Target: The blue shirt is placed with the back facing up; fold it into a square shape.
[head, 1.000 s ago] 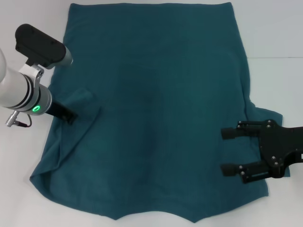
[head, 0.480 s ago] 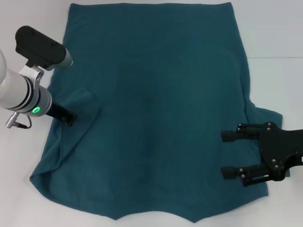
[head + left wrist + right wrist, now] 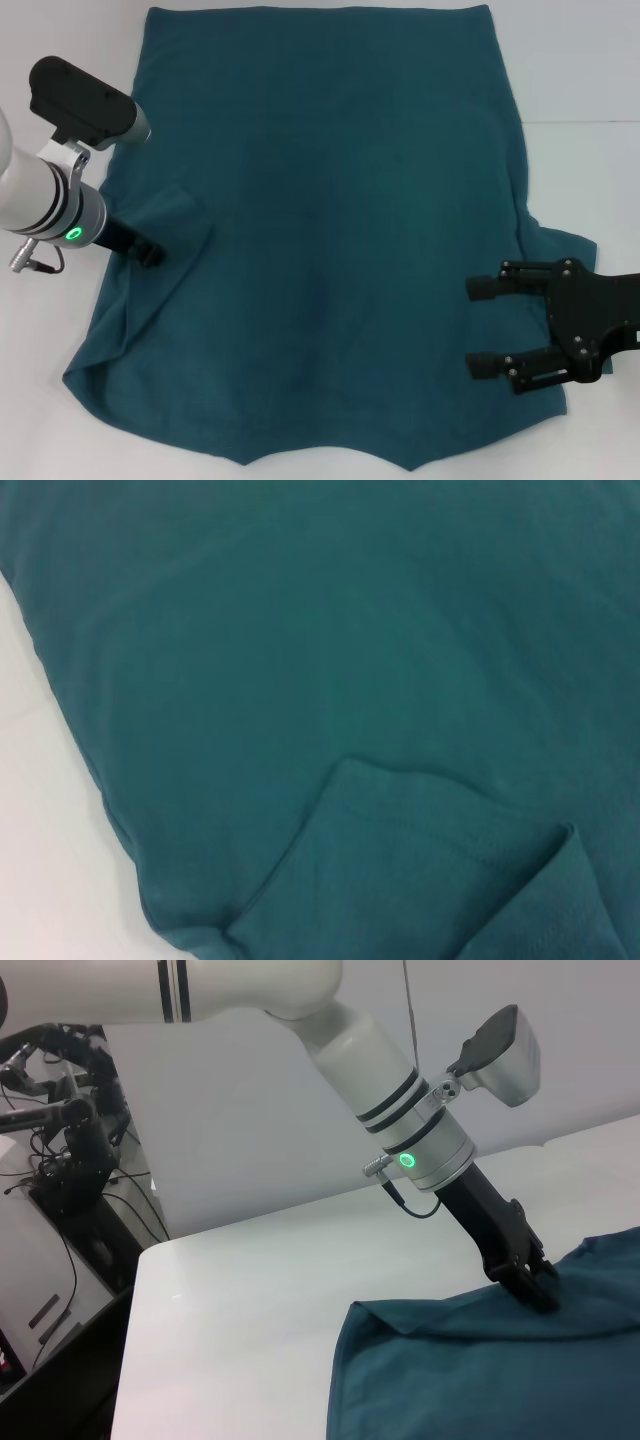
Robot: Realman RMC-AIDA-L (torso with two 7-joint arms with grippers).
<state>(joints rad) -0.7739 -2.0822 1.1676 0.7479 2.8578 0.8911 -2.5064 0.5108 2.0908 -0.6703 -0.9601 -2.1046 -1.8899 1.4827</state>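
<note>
The blue shirt (image 3: 340,230) lies spread flat on the white table, plain side up, with its hem at the far edge. Its left sleeve (image 3: 168,215) is folded in onto the body; the left wrist view shows that flap (image 3: 440,880) on the cloth (image 3: 300,660). My left gripper (image 3: 148,250) rests low at the fold's outer edge, its tip touching the shirt (image 3: 480,1370) in the right wrist view, where the left gripper (image 3: 530,1278) points down. My right gripper (image 3: 485,325) hovers open over the shirt's right side, near the right sleeve (image 3: 560,245), holding nothing.
Bare white table (image 3: 580,60) surrounds the shirt on the left and right. The right wrist view shows the table's edge (image 3: 135,1290) with cables and dark equipment (image 3: 60,1140) beyond it.
The left arm has lowered slightly. The right gripper has barely moved. The shirt lies as before.
</note>
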